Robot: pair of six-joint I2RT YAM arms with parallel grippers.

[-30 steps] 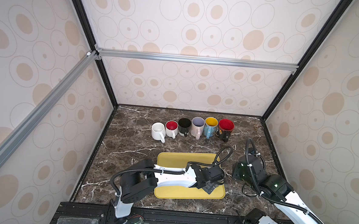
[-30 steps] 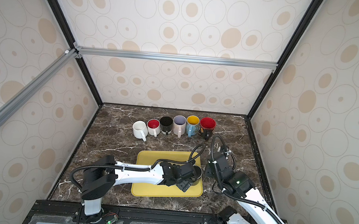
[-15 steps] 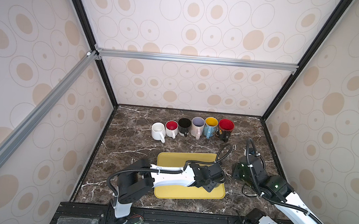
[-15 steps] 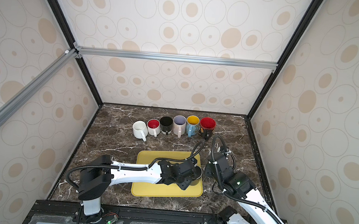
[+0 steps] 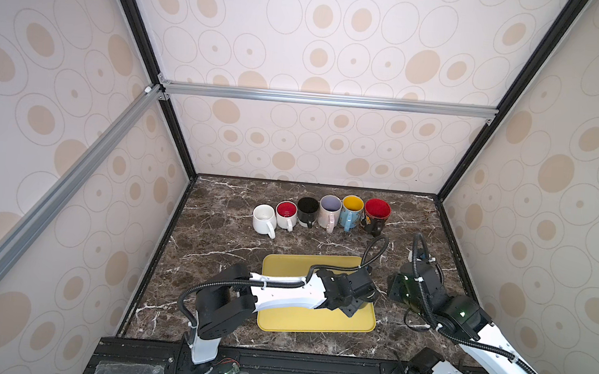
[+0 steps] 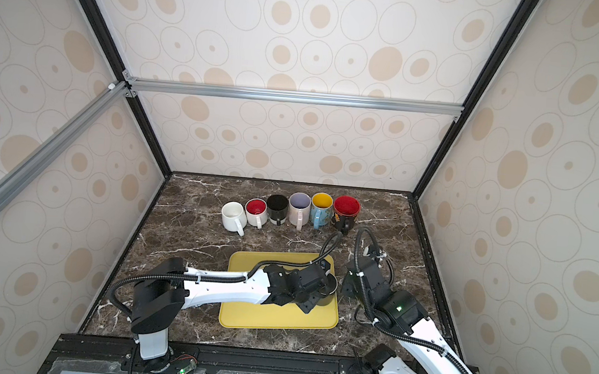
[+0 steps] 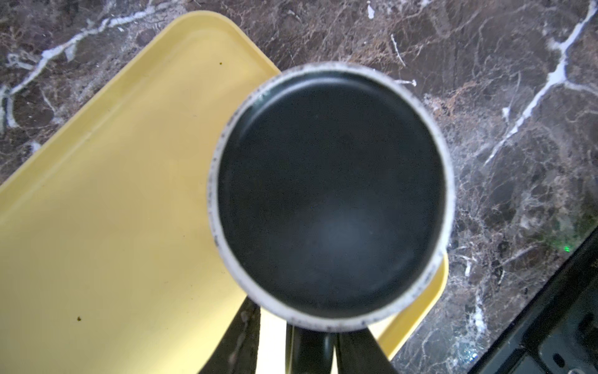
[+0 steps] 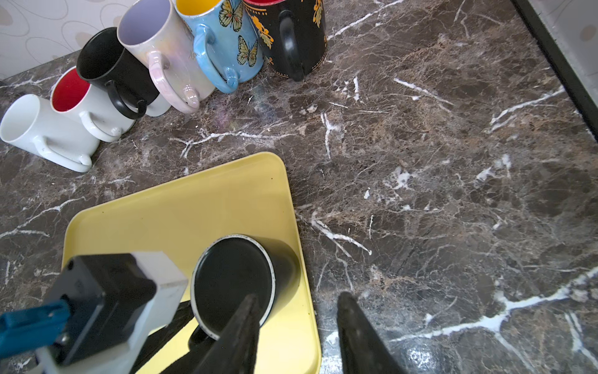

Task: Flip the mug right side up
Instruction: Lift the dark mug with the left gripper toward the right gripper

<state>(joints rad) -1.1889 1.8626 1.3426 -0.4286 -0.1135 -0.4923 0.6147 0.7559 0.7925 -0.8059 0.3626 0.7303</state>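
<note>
Little has shifted in the last second: the mug (image 8: 233, 278) has stayed base-up on the tray (image 8: 161, 220), at the corner nearest the right arm. The left end effector (image 7: 307, 346) straddles the mug's handle with a sliver of tray showing on one side; I cannot tell whether it is clenched. The right end effector (image 8: 297, 296) hangs released and empty just beside that corner. A row of cups (image 5: 319, 213) stands on the desk (image 8: 453, 194) beyond the tray, well apart from it.

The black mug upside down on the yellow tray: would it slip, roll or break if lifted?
The black mug looks rigid glazed ceramic, so probably slippery and breakable if dropped. Rim-down on the yellow tray it seems stable; laid sideways it could roll.
</note>
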